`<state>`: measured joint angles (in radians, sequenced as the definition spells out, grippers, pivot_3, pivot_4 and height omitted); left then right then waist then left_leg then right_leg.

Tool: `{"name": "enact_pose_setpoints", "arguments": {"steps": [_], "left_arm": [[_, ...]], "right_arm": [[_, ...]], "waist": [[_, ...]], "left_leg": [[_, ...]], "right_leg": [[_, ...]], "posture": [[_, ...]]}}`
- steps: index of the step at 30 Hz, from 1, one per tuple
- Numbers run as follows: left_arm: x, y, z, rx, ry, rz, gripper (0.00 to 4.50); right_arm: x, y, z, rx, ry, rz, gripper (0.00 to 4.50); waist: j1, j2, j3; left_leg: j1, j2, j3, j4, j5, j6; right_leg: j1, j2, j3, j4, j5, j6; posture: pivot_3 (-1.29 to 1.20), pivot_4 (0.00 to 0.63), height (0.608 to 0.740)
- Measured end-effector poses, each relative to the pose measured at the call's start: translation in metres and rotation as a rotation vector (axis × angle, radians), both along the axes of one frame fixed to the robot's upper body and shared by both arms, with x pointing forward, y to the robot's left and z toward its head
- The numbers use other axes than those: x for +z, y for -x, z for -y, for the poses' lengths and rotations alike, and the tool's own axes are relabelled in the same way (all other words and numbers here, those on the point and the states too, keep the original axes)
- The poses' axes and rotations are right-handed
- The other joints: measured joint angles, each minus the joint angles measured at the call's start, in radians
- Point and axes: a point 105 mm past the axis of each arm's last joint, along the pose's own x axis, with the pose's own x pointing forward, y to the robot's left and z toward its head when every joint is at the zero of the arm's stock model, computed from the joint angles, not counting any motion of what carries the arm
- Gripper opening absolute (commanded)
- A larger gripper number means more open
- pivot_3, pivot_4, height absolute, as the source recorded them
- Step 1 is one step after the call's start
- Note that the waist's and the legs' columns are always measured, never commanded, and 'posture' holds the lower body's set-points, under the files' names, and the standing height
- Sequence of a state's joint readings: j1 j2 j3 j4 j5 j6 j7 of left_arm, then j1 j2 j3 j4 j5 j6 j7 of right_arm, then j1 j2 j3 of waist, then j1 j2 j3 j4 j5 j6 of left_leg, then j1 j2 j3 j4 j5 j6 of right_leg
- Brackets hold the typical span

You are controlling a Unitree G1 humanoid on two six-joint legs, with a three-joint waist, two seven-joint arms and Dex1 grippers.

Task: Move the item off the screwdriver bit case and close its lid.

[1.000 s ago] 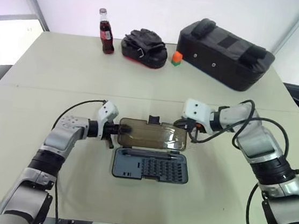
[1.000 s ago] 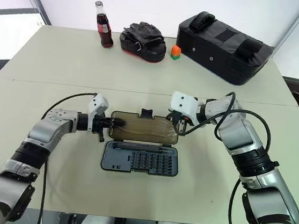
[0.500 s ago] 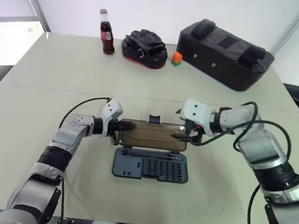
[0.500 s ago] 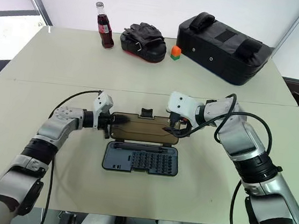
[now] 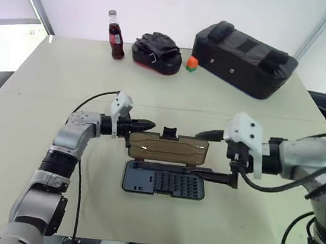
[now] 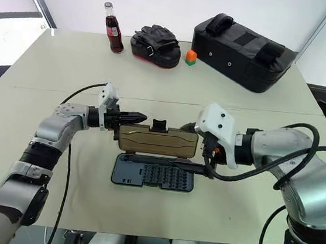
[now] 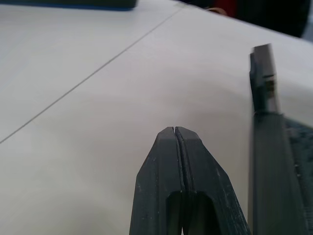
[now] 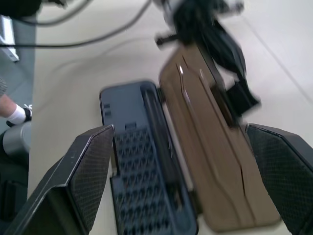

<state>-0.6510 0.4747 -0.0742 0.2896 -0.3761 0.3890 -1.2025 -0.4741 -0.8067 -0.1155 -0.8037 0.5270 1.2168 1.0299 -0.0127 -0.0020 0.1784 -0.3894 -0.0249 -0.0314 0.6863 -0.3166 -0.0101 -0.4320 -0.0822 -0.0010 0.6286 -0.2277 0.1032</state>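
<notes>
In the left eye view we see the case point(image 5: 165, 181), a flat dark slate-grey plastic tray with rows of small bits, lying at lower centre on the smooth beige tabletop point(image 5: 69, 64). Its lid point(image 5: 168, 148), a thin smoky-brown translucent panel with a black tab on its top edge, stands raised on its hinge just above the tray. The left claw point(image 5: 149, 124), its black fingers pinched together on nothing, points at the lid's upper left corner. The right claw point(image 5: 217, 153) sits right of the lid, fingers spread wide and empty. Along the top of the frame stand a glass bottle point(image 5: 115, 34), a black glove point(image 5: 157, 52), a small orange block point(image 5: 193, 62) and a padded black bag point(image 5: 245, 59).

In the left wrist view we see the two fingers point(image 7: 188, 196) pressed flat together, with the lid's edge point(image 7: 266, 161) at right.

In the right wrist view we see textured black fingers point(image 8: 83, 176) far apart at both lower corners, tray and lid between them.
</notes>
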Motion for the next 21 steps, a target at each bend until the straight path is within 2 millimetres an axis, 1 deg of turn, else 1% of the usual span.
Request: {"name": "enact_pose_setpoints", "arguments": {"steps": [2, 5, 6, 9, 11, 12, 14, 16, 18, 19, 21], "left_arm": [[0.007, 0.01, 0.001, -0.055, -0.005, -0.013, 0.0], [0.009, 0.033, 0.0, -0.163, -0.056, -0.045, 0.0], [0.005, 0.046, -0.001, -0.221, -0.112, -0.055, 0.0], [-0.018, 0.069, -0.008, -0.312, -0.221, -0.149, 0.0], [-0.03, 0.081, -0.009, -0.363, -0.278, -0.195, 0.0], [-0.032, 0.084, -0.011, -0.38, -0.304, -0.201, 0.0], [-0.035, 0.085, -0.015, -0.387, -0.346, -0.192, 0.0], [-0.036, 0.086, -0.014, -0.399, -0.357, -0.173, 0.0], [-0.031, 0.083, -0.011, -0.401, -0.346, -0.162, 0.0], [-0.024, 0.08, -0.008, -0.403, -0.329, -0.146, 0.0], [0.006, 0.069, 0.002, -0.391, -0.252, -0.091, 0.0]], "right_arm": [[-0.004, 0.003, 0.001, -0.016, 0.0, -0.012, 4.48], [-0.014, 0.007, 0.003, -0.035, 0.024, -0.039, 4.48], [-0.017, 0.008, 0.005, -0.048, 0.039, -0.038, 4.48], [-0.02, 0.007, 0.009, -0.074, 0.057, -0.035, 4.48], [-0.018, 0.006, 0.01, -0.084, 0.062, -0.021, 4.48], [-0.018, 0.006, 0.01, -0.086, 0.06, -0.013, 4.48], [-0.017, 0.004, 0.01, -0.093, 0.059, -0.001, 4.48], [-0.017, 0.004, 0.011, -0.099, 0.058, -0.002, 4.48], [-0.018, 0.004, 0.01, -0.099, 0.054, -0.009, 4.48], [-0.018, 0.005, 0.01, -0.098, 0.05, -0.013, 4.48], [-0.018, 0.006, 0.006, -0.093, 0.036, -0.015, 4.48]], "waist": [[-0.001, 0.0, 0.0], [0.0, 0.0, 0.0], [-0.001, 0.0, 0.0], [-0.001, 0.0, 0.0], [0.001, 0.0, 0.0], [0.002, -0.001, 0.0], [0.003, -0.001, 0.0], [0.003, -0.001, 0.001], [0.004, -0.001, 0.001], [0.005, -0.001, 0.001], [0.005, -0.003, 0.002]], "left_leg": [[0.0, 0.0, 0.0, 0.0, 0.0, 0.0], [0.001, 0.001, 0.0, 0.0, 0.0, 0.0], [0.001, 0.001, 0.0, 0.0, 0.0, 0.0], [0.002, 0.002, 0.001, 0.0, 0.0, 0.0], [0.002, 0.002, 0.001, 0.0, 0.0, 0.0], [0.002, 0.002, 0.001, 0.0, 0.0, 0.0], [0.002, 0.002, 0.001, 0.0, 0.0, 0.0], [0.002, 0.002, 0.001, 0.0, 0.0, 0.0], [0.001, 0.002, 0.001, 0.0, 0.0, 0.0], [0.001, 0.002, 0.001, 0.0, 0.0, 0.0], [0.001, 0.002, 0.0, 0.001, 0.0, 0.0]], "right_leg": [[0.0, 0.001, 0.0, 0.0, 0.0, 0.0], [0.0, 0.001, 0.0, 0.0, 0.0, 0.0], [0.0, 0.001, 0.0, 0.0, 0.0, 0.0], [0.001, 0.001, 0.001, 0.001, 0.0, 0.0], [0.001, 0.001, 0.001, 0.001, 0.0, 0.0], [0.001, 0.001, 0.001, 0.0, 0.0, 0.0], [0.001, 0.001, 0.001, 0.0, 0.0, 0.0], [0.001, 0.001, 0.001, 0.0, 0.0, 0.0], [0.001, 0.001, 0.001, 0.0, 0.0, 0.0], [0.001, 0.001, 0.001, 0.0, 0.0, 0.0], [0.001, 0.001, 0.0, 0.0, 0.0, 0.0]], "posture": [[0.0, 0.15, 0.74], [0.0, 0.15, 0.74], [0.0, 0.15, 0.74], [0.0, 0.15, 0.74], [0.0, 0.15, 0.74], [0.0, 0.15, 0.74], [0.0, 0.15, 0.74], [0.0, 0.15, 0.74], [0.0, 0.15, 0.74], [0.0, 0.15, 0.74], [0.0, 0.15, 0.74]]}}
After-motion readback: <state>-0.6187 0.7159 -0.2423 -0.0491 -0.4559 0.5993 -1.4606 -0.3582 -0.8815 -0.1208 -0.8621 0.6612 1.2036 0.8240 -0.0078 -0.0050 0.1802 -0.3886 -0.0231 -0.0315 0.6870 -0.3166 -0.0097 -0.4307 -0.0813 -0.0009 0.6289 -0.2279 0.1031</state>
